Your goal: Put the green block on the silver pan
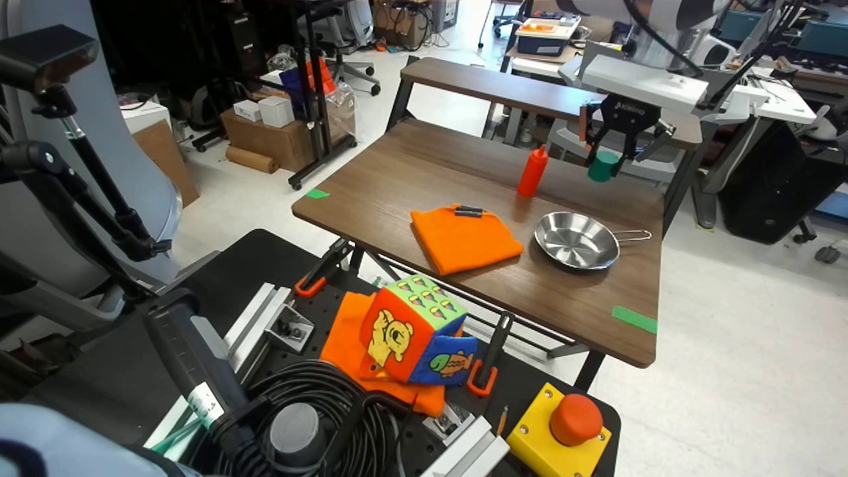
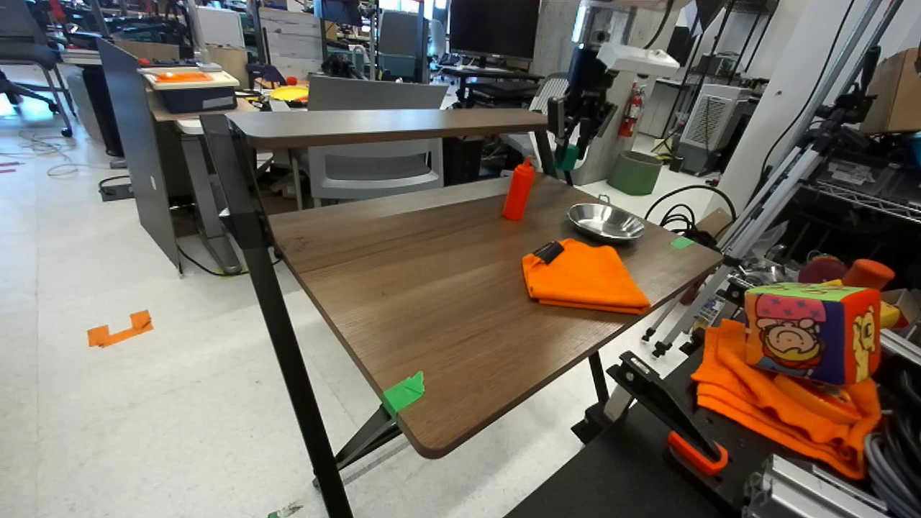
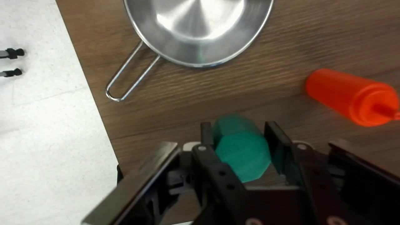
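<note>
The green block [image 1: 601, 168] is a small faceted chunk between my gripper's fingers. It also shows in an exterior view [image 2: 568, 157] and in the wrist view [image 3: 243, 154]. My gripper [image 1: 603, 163] is shut on it, with a finger on each side, and holds it in the air above the back of the table. The gripper also shows in the wrist view [image 3: 239, 134]. The silver pan [image 1: 575, 241] sits upright on the table and holds nothing visible. It shows in an exterior view [image 2: 606, 222] and at the top of the wrist view [image 3: 197, 51], partly cut off, its handle toward the lower left.
A red-orange squeeze bottle [image 1: 532, 173] stands upright near the block and pan; the wrist view shows it at right [image 3: 350, 95]. A folded orange cloth [image 1: 467, 242] with a dark clip lies beside the pan. A raised shelf [image 1: 503, 86] runs along the table's back.
</note>
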Controlling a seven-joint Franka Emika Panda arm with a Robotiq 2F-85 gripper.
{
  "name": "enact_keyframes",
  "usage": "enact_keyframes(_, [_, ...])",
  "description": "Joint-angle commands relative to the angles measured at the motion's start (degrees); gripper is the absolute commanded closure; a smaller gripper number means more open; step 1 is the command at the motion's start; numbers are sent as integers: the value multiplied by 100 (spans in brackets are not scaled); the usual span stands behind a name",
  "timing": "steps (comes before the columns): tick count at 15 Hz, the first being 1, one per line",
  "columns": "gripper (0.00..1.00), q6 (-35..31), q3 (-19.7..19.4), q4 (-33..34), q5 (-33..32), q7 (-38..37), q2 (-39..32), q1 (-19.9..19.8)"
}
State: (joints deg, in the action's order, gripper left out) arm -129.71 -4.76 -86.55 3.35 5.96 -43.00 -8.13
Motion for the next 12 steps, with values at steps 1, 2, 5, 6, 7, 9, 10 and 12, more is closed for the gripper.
enact_keyframes(1, [81, 587, 113, -1094, -36, 262, 1062, -110])
enact_keyframes(2, [81, 680, 104, -1365, -53, 311, 1279, -94])
enact_keyframes(5, [81, 584, 9, -1916, -142, 148, 1613, 16])
enact_keyframes(6, [81, 433, -11, -1975, -102, -10, 1588, 38])
enact_keyframes(7, [81, 320, -20, -2032, -71, -140, 1586, 53])
enact_keyframes(9, [81, 109, -14, -1975, 13, -393, 1444, 67])
enact_keyframes(10, [81, 47, -20, -1901, 35, -550, 1331, 81])
enact_keyframes(12, [81, 9, -68, -1803, -9, -888, 1156, 134])
